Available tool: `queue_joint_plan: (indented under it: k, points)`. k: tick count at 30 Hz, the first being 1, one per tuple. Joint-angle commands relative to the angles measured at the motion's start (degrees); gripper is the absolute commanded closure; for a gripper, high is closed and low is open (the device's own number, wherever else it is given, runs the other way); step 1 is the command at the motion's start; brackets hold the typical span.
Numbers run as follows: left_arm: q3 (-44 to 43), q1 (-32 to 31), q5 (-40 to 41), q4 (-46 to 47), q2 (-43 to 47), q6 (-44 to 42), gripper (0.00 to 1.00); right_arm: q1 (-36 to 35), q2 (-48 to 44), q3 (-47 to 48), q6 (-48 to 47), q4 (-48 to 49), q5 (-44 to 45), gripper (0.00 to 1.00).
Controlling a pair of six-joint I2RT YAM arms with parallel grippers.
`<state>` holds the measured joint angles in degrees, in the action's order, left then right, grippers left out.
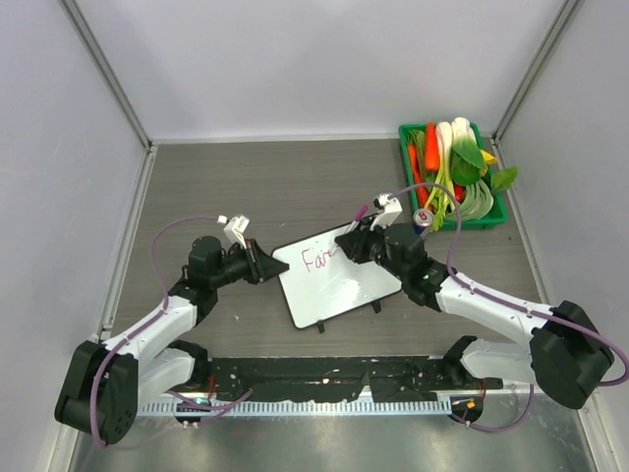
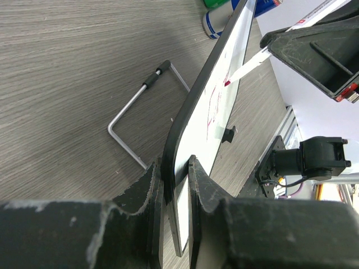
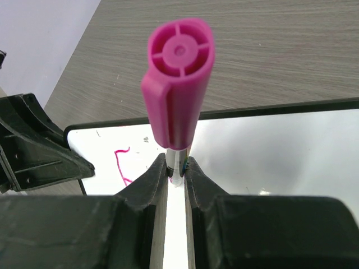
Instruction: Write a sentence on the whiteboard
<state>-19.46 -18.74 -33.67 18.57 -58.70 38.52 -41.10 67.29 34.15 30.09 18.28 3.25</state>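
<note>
Whiteboard (image 1: 339,280) white, dark-edged, tilted; few pink letters (image 1: 318,261).

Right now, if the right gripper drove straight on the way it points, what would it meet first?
The whiteboard, through the marker the right gripper holds; its tip seems to touch the board.

The whiteboard (image 1: 344,290) — pink sentence (image 1: 318,260) reads "Fa" (rest unclear)

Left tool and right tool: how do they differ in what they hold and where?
The left tool clamps the left edge of the whiteboard; the right tool grips a pink-capped marker. The left tool sits beside the board; the right tool reaches over its far edge, marker tip on the surface. Both are black and shut on something.
</note>
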Motion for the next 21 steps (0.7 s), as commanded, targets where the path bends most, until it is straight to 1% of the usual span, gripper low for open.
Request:
queue_joint_plan:
  k: [1, 12, 21]
  points:
    - [1.27, 0.29, 5.54, -2.84, -0.45, -6.44, 1.0, 0.23, -1.1, -1.45, -1.43, -1.76, 0.09, 0.99]
    - [1.36, 0.2, 5.55, -2.75, -0.45, -6.44, 1.0, 0.15, -2.25, -2.34, -2.22, -2.99, -0.26, 0.99]
    - [1.36, 0.29, 5.63, -2.75, -0.28, -6.44, 1.0, 0.23, -3.21, -2.16, -1.87, -2.64, 2.12, 0.99]
